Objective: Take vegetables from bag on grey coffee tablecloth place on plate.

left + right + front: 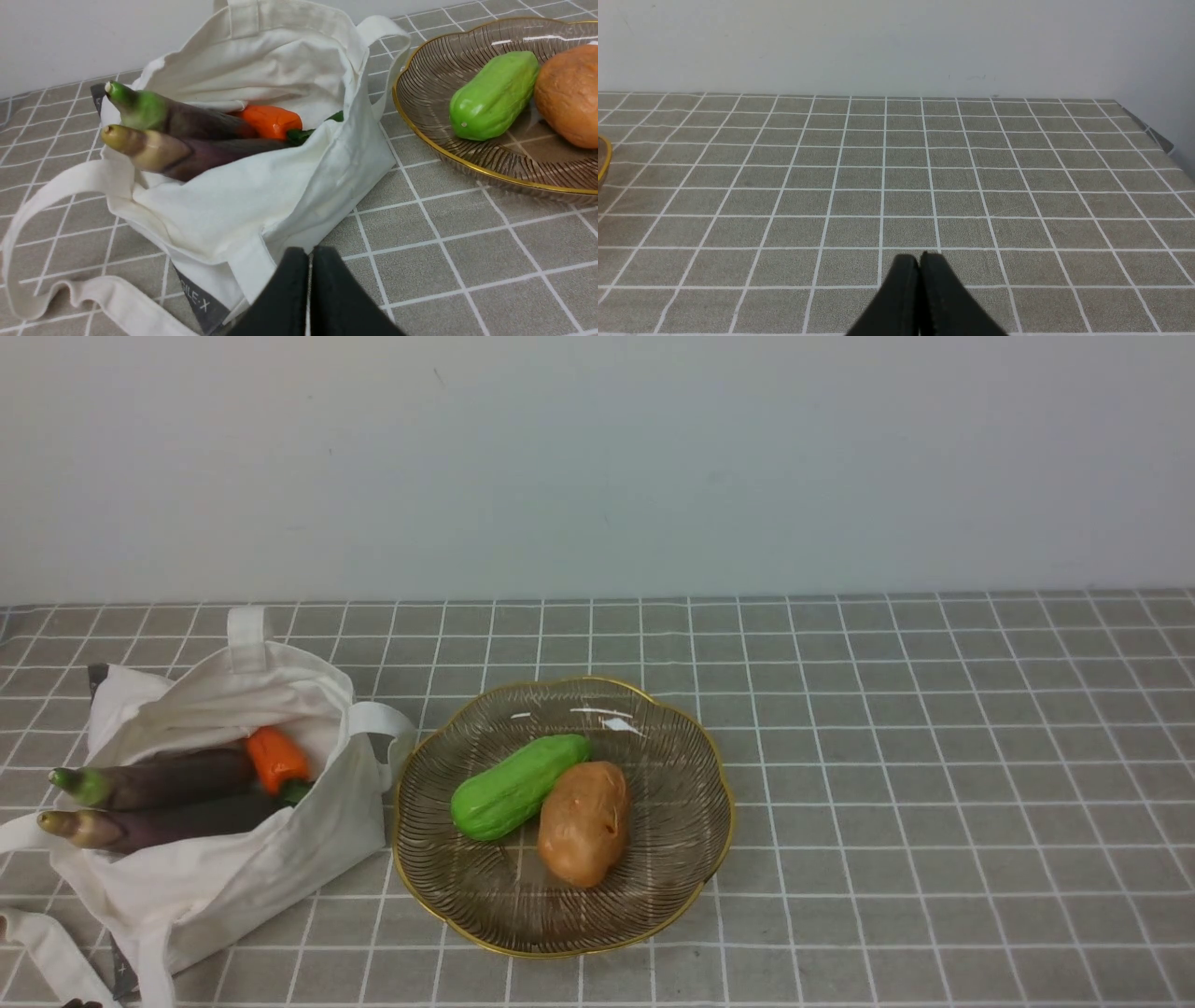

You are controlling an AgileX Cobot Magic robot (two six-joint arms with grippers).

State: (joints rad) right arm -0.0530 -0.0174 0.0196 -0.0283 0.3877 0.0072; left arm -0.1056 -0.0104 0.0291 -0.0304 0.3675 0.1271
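Observation:
The off-white bag (pixel 215 840) lies open at the left on the grey gridded tablecloth (pixel 934 756). Two purple eggplants (pixel 168 782) and an orange pepper (pixel 276 758) lie in it. The glass plate (pixel 485 905) with a gold rim holds the green cucumber (pixel 518 786) and the brown potato (pixel 584 821). In the left wrist view my left gripper (pixel 310 254) is shut and empty, just before the bag (pixel 261 200); the eggplants (pixel 177 140), pepper (pixel 271 121), cucumber (pixel 495 95) and potato (pixel 567 93) show there. My right gripper (pixel 920 259) is shut and empty over bare cloth.
A plain wall (pixel 597 457) stands behind the table. The bag's long straps (pixel 47 952) trail at the front left. In the right wrist view the plate's rim (pixel 602 156) shows at one side and the table's far corner (pixel 1153 135) at the other.

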